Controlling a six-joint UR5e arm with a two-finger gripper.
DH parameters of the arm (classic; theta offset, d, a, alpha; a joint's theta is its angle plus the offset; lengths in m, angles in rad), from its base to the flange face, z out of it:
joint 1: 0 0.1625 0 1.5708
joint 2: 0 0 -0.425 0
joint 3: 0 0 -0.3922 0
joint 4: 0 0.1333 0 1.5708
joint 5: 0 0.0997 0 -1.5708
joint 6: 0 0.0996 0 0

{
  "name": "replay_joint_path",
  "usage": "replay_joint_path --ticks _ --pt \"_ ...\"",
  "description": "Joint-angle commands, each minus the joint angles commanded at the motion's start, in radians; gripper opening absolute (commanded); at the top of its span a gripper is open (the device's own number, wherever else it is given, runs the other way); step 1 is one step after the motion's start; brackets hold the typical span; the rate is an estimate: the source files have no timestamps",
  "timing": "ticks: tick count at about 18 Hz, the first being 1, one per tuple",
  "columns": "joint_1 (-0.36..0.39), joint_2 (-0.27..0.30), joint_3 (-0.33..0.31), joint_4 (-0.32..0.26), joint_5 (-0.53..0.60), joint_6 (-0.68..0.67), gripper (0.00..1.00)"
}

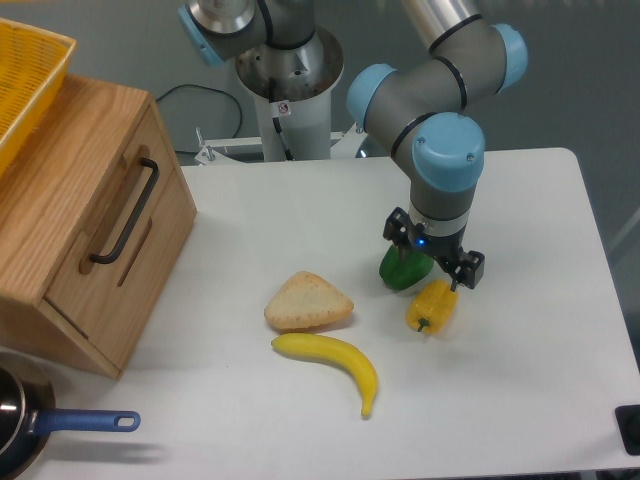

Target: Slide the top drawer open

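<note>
Top drawer at far left, set in the front of a light-oak cabinet; flat pale wooden panel, shut flush with the cabinet face. One long black metal bar handle fixed along the panel, ends bent in to meet the wood. Contents of the drawer hidden. Yellow mesh basket resting on the cabinet top, only a corner in view, contents not visible.

White, smooth surface under everything. Near the middle, a triangular piece of crusty bread, golden and rough. Just below it, close but whether touching cannot be told, a curved yellow banana, glossy. To the right, a small yellow bell pepper lying on its side, with a green bell pepper just beside it and partly hidden.

End effector well apart from the drawer, pointing down over the two peppers; black fingers, spread open. Grey metal arm with pale blue joint caps rising behind.

At lower left corner, edge of a dark pan with a blue handle.
</note>
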Motion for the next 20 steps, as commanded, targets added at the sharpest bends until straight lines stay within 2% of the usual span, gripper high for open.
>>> replay_joint_path --ticks 8,10,13,17,20 --pt "-0.008 0.005 -0.017 0.008 -0.015 -0.015 1.0" --pt "-0.012 0.018 -0.006 0.008 -0.029 -0.121 1.0" --pt "-0.038 0.084 -0.025 -0.001 -0.084 -0.248 1.0" --pt "-0.103 0.136 -0.023 -0.005 -0.182 -0.444 1.0" --pt "-0.165 0.163 -0.015 -0.032 -0.198 -0.57 1.0"
